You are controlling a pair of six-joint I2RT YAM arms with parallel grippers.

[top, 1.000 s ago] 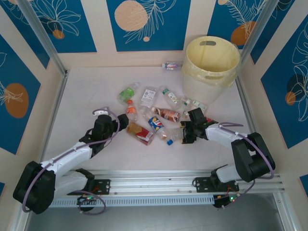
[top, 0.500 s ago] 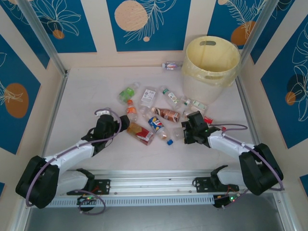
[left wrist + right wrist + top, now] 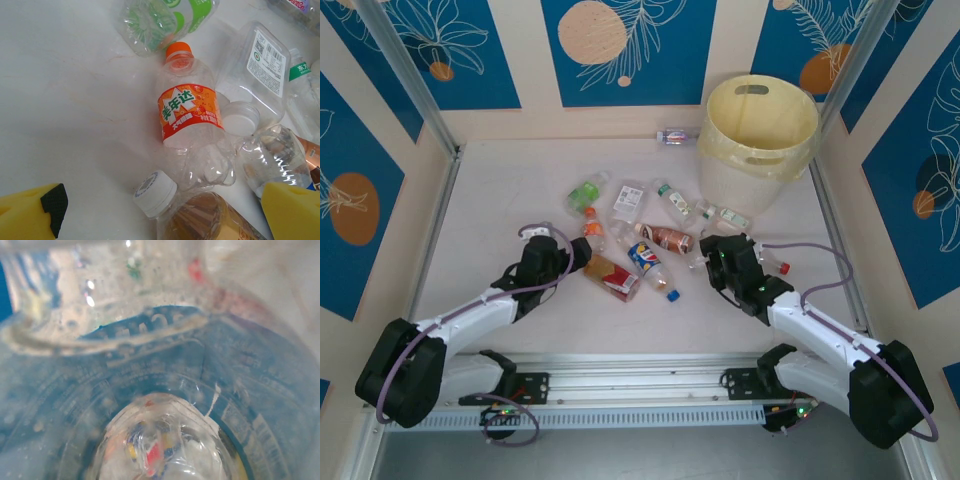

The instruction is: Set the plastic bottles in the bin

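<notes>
The bottles [image 3: 650, 240] are all lying on their sides in a loose heap in the middle of the table [image 3: 500, 200]. The bin [image 3: 760, 125] stands upright in the far right corner, well apart from most of them. One stray bottle [image 3: 675, 137] lies by the far wall, just left of the bin.

My left gripper [image 3: 161, 200] sits at the left edge of the heap, fingers spread wide with nothing in them. Right between them is a white-capped bottle [image 3: 156, 192] with brown drink inside. The orange-capped bottle [image 3: 190, 107] is touching it, and past that there's a green-labelled bottle [image 3: 165, 17]. A flat clear bottle [image 3: 260, 65] with a white label is jammed against the orange one too, so it's pretty crowded in there.

My right gripper [image 3: 713, 258] is at the right edge of the heap, near the brown-labelled bottle [image 3: 665, 238] and the blue-labelled bottle [image 3: 648, 262]. On that wrist camera a clear bottle base [image 3: 160, 440] is right up against the lens and all blurry. Those fingers are closed on it.

A red-capped bottle [image 3: 780, 267] lies just right of that arm. A small green-labelled one [image 3: 725, 215] lies between that gripper and the bin.
</notes>
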